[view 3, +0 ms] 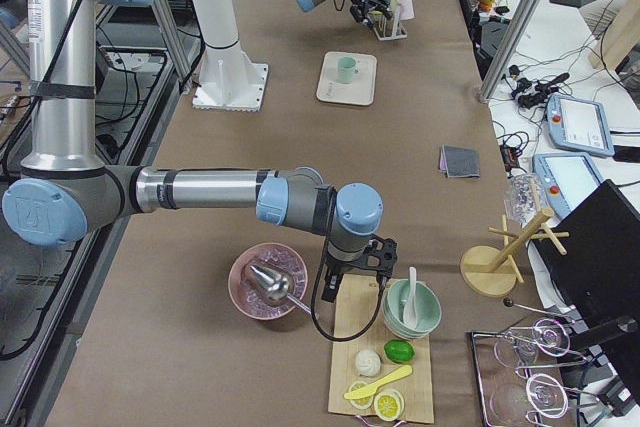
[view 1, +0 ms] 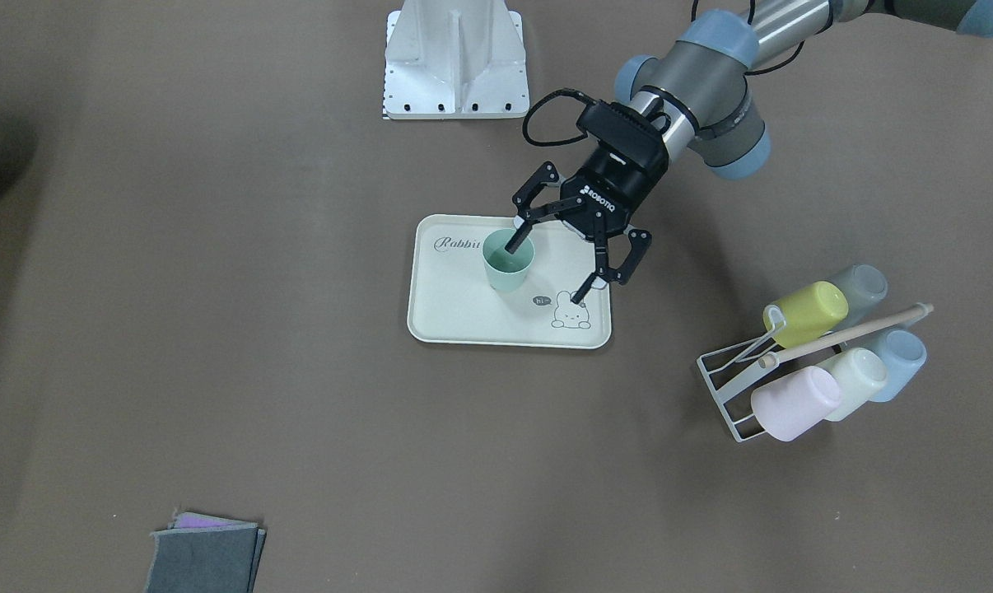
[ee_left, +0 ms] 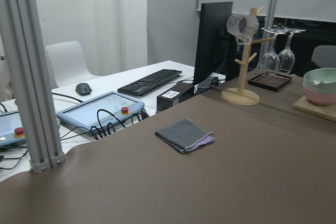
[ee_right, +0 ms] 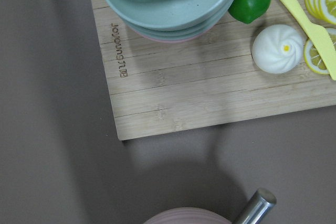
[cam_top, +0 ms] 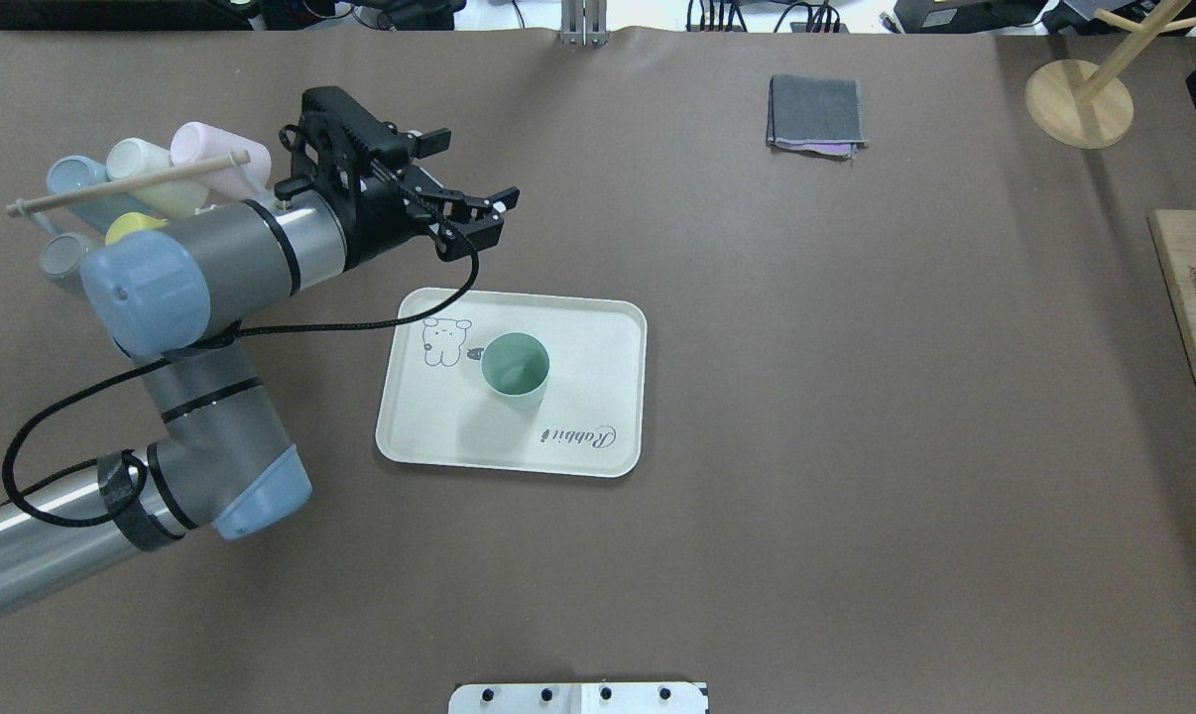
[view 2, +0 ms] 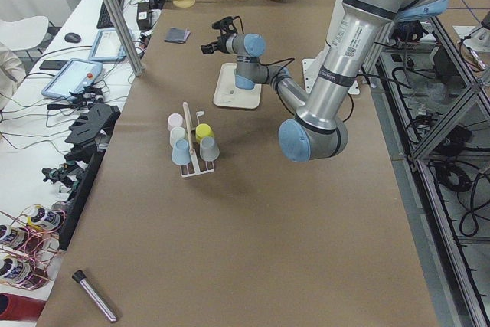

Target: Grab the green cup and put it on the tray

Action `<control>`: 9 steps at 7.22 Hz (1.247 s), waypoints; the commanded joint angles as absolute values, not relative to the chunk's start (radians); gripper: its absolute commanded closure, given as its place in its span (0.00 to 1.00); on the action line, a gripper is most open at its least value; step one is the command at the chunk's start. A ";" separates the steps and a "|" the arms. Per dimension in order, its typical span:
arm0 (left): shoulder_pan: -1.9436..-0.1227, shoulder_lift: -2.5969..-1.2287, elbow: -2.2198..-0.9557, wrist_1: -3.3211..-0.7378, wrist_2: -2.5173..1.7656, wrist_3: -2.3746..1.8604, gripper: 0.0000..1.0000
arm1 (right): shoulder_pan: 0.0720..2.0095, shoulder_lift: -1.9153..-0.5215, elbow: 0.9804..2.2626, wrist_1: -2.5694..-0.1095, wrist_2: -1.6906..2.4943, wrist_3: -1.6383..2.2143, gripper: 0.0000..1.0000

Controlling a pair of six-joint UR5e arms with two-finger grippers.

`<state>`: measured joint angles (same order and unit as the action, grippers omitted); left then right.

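Green cup [cam_top: 515, 369] upright, mouth up, near the middle of the tray [cam_top: 598, 327], between the script and the bunny drawing; seemingly set flat there to stand unsupported, placement judged done. Left gripper [view 1: 547, 271] hanging high near the tray, spread wide, gripping nothing, touching neither cup nor tray. Right gripper [view 3: 350, 277] far off by the pink bowl [view 3: 268, 282] and wooden board [view 3: 380, 362]; fingers apart.

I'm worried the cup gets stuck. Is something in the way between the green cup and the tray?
Nothing visible: the green cup already stands upright on the tray; the open left gripper is not touching it.
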<state>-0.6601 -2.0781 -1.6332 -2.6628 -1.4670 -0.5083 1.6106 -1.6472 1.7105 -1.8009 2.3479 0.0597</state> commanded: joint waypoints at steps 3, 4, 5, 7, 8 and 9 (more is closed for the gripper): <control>-0.965 -2.203 -1.641 -2.005 -1.714 -0.508 0.02 | 1.611 -1.647 1.710 -1.801 2.339 0.060 0.00; -1.083 -2.207 -1.667 -1.855 -1.855 -0.508 0.02 | 1.611 -1.647 1.710 -1.801 2.341 0.060 0.00; -1.217 -2.194 -1.667 -1.736 -2.070 -0.506 0.02 | 1.611 -1.649 1.710 -1.801 2.339 0.060 0.00; -1.351 -2.032 -1.658 -1.643 -2.265 -0.494 0.02 | 1.611 -1.647 1.709 -1.801 2.339 0.060 0.00; -1.385 -1.947 -1.628 -1.641 -2.260 -0.492 0.02 | 1.611 -1.649 1.709 -1.801 2.339 0.060 0.00; -1.416 -1.898 -1.608 -1.640 -2.263 -0.492 0.02 | 1.611 -1.648 1.709 -1.801 2.339 0.060 0.00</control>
<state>-1.3682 -1.9791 -1.6343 -1.6482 -2.2493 -0.4936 1.6107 -1.6481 1.7091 -1.8009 2.3392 0.0598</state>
